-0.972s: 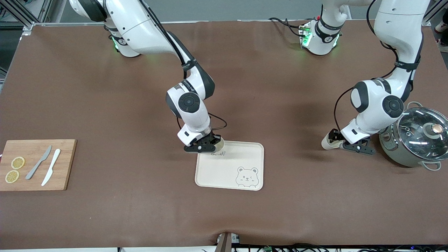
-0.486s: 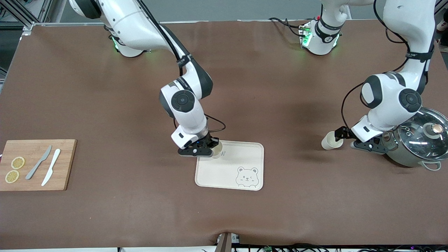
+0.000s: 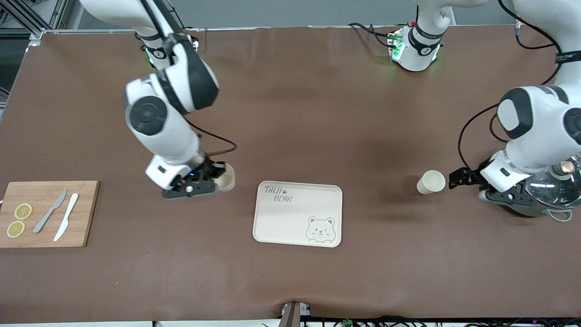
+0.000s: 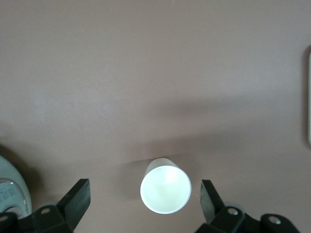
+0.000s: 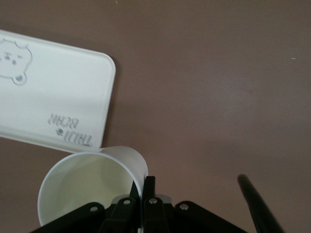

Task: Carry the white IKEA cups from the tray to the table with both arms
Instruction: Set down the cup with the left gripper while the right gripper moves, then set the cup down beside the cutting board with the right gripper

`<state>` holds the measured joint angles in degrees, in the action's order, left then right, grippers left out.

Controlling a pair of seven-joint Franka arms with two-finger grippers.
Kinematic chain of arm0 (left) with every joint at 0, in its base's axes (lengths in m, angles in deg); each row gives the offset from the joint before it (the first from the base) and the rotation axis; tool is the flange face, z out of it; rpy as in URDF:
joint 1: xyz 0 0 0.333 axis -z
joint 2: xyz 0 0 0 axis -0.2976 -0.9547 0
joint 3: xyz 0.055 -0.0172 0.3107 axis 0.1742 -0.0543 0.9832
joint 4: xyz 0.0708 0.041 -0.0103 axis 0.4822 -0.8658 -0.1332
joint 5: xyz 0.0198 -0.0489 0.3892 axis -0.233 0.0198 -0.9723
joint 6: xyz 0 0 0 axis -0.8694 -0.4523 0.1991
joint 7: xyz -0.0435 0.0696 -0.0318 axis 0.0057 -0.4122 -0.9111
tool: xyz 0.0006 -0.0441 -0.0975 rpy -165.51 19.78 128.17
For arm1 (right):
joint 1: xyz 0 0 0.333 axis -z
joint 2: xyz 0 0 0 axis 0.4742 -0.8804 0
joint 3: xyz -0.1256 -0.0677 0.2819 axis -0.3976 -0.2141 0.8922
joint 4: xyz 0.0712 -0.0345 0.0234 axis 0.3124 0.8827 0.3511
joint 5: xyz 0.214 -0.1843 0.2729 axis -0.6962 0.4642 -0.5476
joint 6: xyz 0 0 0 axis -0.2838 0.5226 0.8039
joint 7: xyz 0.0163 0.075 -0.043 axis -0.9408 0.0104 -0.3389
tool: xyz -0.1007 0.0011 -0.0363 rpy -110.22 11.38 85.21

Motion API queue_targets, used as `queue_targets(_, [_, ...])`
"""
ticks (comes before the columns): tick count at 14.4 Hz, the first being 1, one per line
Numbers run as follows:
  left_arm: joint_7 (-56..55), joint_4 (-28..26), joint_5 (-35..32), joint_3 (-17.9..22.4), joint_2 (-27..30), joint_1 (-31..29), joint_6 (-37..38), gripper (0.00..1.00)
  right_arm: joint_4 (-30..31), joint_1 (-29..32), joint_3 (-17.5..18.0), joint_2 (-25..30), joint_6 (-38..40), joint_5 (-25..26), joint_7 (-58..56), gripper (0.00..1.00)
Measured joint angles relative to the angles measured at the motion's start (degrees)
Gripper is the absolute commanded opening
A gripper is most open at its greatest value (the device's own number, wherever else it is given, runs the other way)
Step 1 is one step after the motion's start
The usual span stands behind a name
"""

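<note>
- The right end effector point(image 3: 213, 181) is up over the bare brown table point(image 3: 290, 113), between the cutting board point(image 3: 47, 213) and the bear-printed tray point(image 3: 297, 213); it is clamped on the rim of one white cup point(image 3: 225, 177), one finger inside the cup and one outside.
- In the right wrist view that cup point(image 5: 90, 187) shows its cream inside, with the tray point(image 5: 53, 102) lying below it and off to one side.
- The second white cup point(image 3: 430, 182) stands upright on the table, between the tray and the glass-lidded pot point(image 3: 551, 193), apart from both.
- The left end effector point(image 3: 467, 181) hangs high above this cup, fingers spread wide and touching nothing; in the left wrist view the cup point(image 4: 165, 185) sits between the two fingertips point(image 4: 77, 199), clear of each.
- A knife point(image 3: 50, 210), a white knife point(image 3: 66, 216) and two lemon slices point(image 3: 19, 220) lie on the cutting board.
</note>
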<state>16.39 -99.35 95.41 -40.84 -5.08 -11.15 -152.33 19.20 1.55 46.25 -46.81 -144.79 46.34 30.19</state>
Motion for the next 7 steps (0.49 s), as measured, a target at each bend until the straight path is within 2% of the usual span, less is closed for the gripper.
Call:
queue_targets(4, [-4.20, 6.38, 0.00, -0.55, -1.28, 1.70, 2.98, 1.00, 12.70, 8.05, -0.12, 7.58, -4.68, 0.05, -16.33, 0.00])
queue_targets(7, [-6.74, 9.31, -0.29, -0.59, -2.19, 3.49, 3.89, 1.00, 19.36, 14.11, -0.15, 10.03, -9.20, 0.05, -26.10, 0.00])
